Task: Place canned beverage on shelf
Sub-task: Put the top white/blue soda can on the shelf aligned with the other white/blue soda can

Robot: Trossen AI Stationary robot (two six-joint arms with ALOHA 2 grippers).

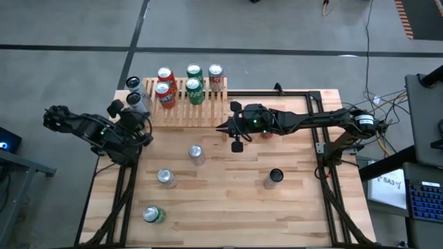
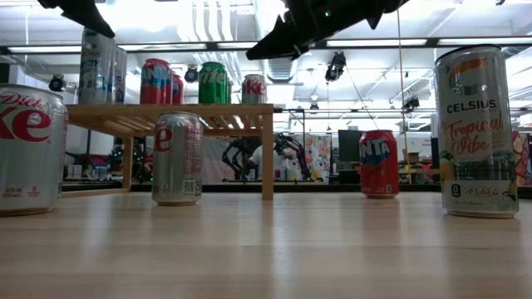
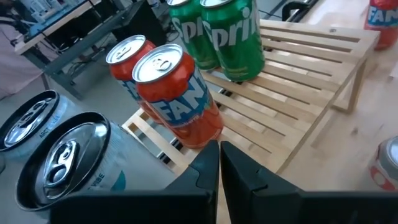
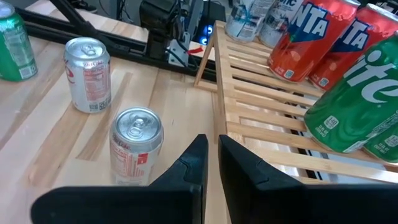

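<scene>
**Op:** I've got both arms parked with nothing in hand. Left tool (image 1: 138, 119) sits at the left end of the shelf (image 1: 208, 111), fingers pressed together, holding nothing. Right tool (image 1: 223, 127) is by the shelf's front edge near its right end, fingers nearly touching, also holding nothing.

**Eng:** Shelf load?

**Op:** Seven cans on the slats, I count. Two silver cans (image 3: 59, 162) at the left end, two Fanta cans (image 1: 165, 93) next to them, two Sprite cans (image 1: 194, 88) in the middle, one red-and-silver can (image 1: 215, 78) at the back right. All grouped left and back, so the front right slats are bare. I read that as the free slot.

**Eng:** What's left on the counter?

**Op:** Counter (image 1: 228, 207) carries two upright Diet Coke cans (image 4: 136, 146) in front of the shelf, a green can (image 1: 154, 215) near the front left corner, a tall Celsius can (image 2: 475, 133) right of centre, and a red Fanta can (image 2: 379, 163) that the right arm mostly hides from above. All upright, well apart from each other, so there's room to come in on any of them.

**Eng:** Arm poses?

**Op:** Right arm is stretched long and high across from the right side, wrist pointing left along the shelf front; the nearest Diet Coke is just ahead of its fingers. Left arm is folded in tight at the left counter edge, wrist aimed over the shelf.
</scene>
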